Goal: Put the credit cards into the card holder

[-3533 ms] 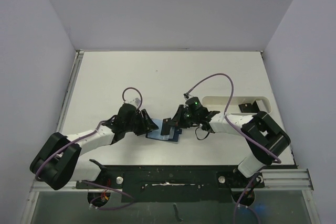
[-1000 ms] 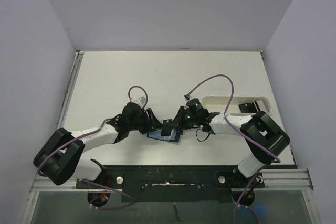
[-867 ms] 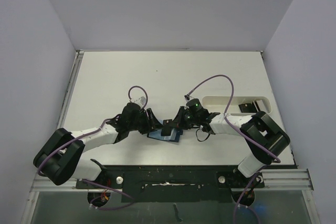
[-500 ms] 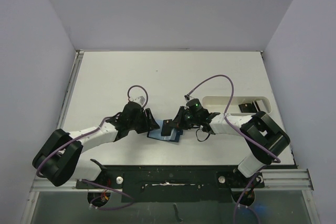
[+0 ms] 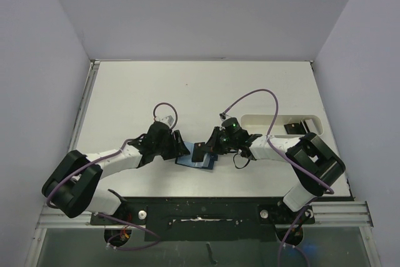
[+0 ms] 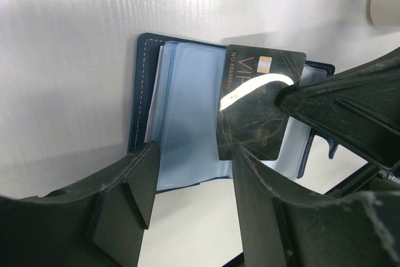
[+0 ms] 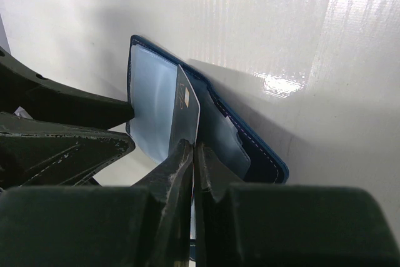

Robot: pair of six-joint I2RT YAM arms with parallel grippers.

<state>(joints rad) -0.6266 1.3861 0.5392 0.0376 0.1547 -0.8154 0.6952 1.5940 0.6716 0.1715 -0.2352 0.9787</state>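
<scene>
- Judged risk, nearest first: the credit card (image 7: 187, 105) is pinched by one edge in the right gripper (image 7: 192, 154) and stands tilted on its edge over the open card holder (image 6: 181, 117). If its leading edge misses a pocket mouth, it may just skate over the light blue lining.
- A push with the card at that slant could bend it or twist it in the grip, since only a narrow strip is held.
- The card holder lies open at the middle of the top view, between the two arms. Pushing sideways could slide it over the smooth table (image 5: 187, 92) or fold it shut, unless the other arm pins it.
- Farther off, spare cards (image 5: 299, 127) wait in the white tray (image 5: 262, 120) at the right of the top view. Neither gripper is near them.
- Left gripper (image 6: 194, 161): jaws well apart, holding nothing, straddling the holder's near edge at the bottom of the left wrist view. I cannot tell whether the fingers press on the holder or hang just above it.
- Right gripper: jaws clamped together on the dark card.
</scene>
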